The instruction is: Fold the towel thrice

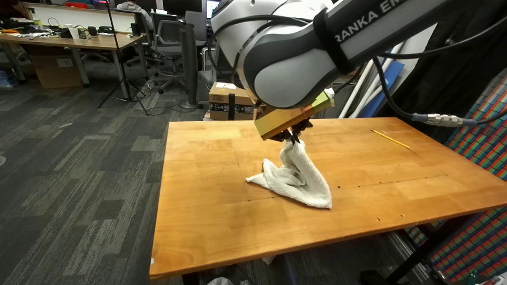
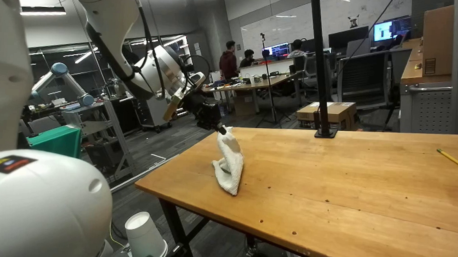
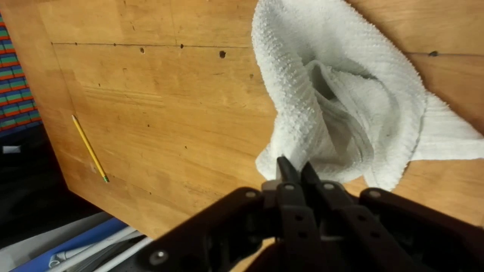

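Observation:
The white towel (image 1: 314, 184) is bunched and partly raised off the wooden table. It also shows in an exterior view (image 2: 234, 160) and in the wrist view (image 3: 293, 117). My gripper (image 1: 294, 140) points down at the towel's raised top, and its narrow fingers are shut on that fabric. The gripper also shows in an exterior view (image 2: 222, 129) and in the wrist view (image 3: 297, 168). The towel's lower part rests on the table in loose folds. One pointed corner lies out to the side. The exact pinched edge is hidden between the fingers.
The wooden table (image 1: 206, 225) has open edges. A yellow pencil (image 1: 390, 138) lies on it, away from the towel. A black post (image 2: 319, 70) stands at a table edge. A cardboard box (image 1: 229, 101) is beyond the table. A white container (image 2: 145, 235) stands below the robot's side.

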`<control>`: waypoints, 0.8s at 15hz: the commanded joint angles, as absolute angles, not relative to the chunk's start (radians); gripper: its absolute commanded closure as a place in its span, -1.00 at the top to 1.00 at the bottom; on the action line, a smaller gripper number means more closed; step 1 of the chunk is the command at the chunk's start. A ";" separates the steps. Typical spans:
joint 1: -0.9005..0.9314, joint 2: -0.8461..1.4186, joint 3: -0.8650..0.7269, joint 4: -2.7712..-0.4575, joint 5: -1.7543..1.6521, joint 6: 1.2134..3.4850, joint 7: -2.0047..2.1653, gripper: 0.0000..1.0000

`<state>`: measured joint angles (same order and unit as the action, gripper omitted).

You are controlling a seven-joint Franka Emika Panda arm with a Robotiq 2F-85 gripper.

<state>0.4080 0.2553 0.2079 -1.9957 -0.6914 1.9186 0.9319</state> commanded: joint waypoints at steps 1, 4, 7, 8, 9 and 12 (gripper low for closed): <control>0.418 0.298 0.245 -1.942 -0.634 1.878 0.901 -0.97; 0.411 0.326 0.257 -1.920 -0.565 1.902 0.855 -0.97; 0.402 0.348 0.246 -1.892 -0.494 1.911 0.797 -0.97; 0.398 0.357 0.239 -1.883 -0.473 1.911 0.778 -0.97; 0.394 0.366 0.233 -1.871 -0.452 1.909 0.762 -0.96; 0.382 0.392 0.211 -1.836 -0.398 1.902 0.721 -0.96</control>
